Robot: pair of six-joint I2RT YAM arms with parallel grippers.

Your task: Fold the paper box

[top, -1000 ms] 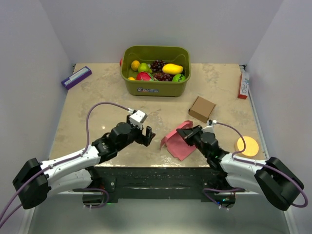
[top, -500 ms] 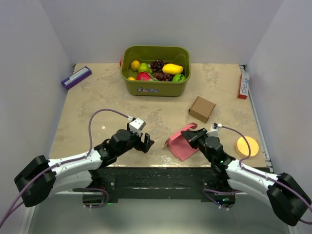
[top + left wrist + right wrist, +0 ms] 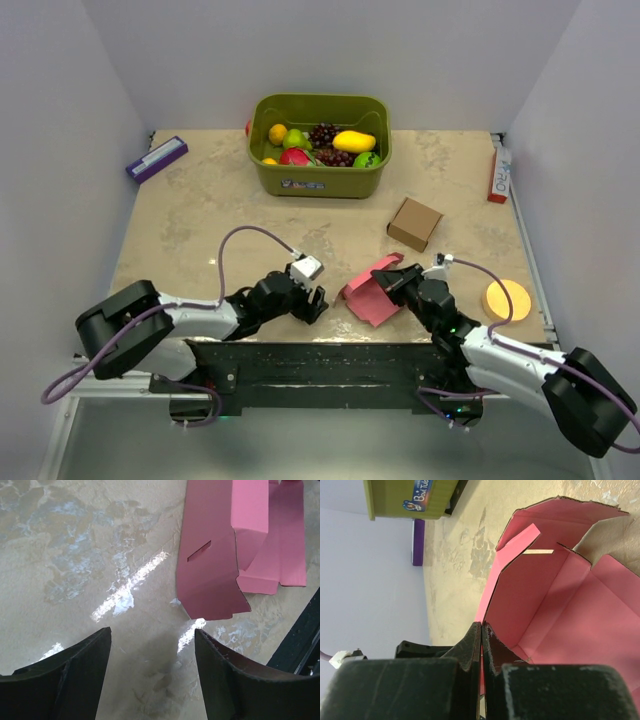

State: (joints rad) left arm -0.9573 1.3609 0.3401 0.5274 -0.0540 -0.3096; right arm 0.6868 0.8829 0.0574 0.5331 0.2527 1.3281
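Pink paper box (image 3: 368, 297), partly opened, lies near the brown box (image 3: 414, 223), on its arm-ward side. The right gripper (image 3: 390, 284) pinches 1 wall on the side facing the brown box. The left gripper (image 3: 318, 303), farther left of the brown box, is spread, holding nothing.

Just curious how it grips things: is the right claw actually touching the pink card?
Touching. The right wrist view shows the right gripper shut on one wall edge of the paper box.
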